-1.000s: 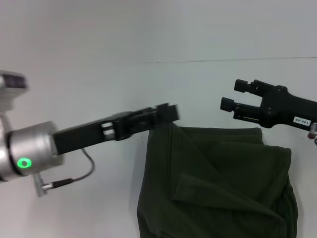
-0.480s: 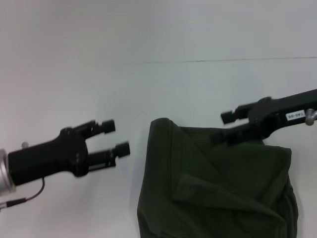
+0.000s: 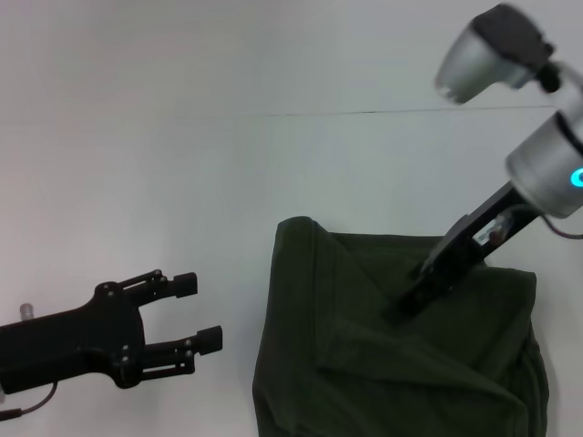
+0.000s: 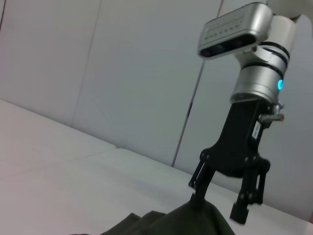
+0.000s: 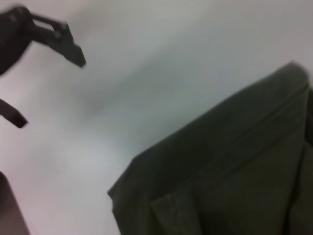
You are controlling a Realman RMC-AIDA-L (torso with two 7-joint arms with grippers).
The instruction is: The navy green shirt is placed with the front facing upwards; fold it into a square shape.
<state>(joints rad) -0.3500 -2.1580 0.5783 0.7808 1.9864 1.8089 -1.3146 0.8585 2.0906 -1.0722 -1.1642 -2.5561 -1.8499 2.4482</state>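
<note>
1. My right gripper [image 4: 221,204], fingers spread, points down onto the navy green shirt [image 3: 401,346] bunched on the desk [image 3: 182,164]; it may pinch several layers.
2. My left gripper [image 3: 196,314], fingers open and empty, sits beside the shirt; one-sided lifting may skew the fold.

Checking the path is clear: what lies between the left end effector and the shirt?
Only bare white table between the left end effector and shirt, per head view.

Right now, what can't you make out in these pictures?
- Navy green shirt: its near part is cut off by the head view's lower edge; the print isn't visible.
- Right pincer: head view hides its fingertips against the cloth; whether they pinch cloth is unclear.
- Left pincer: blurred in the right wrist view.
</note>
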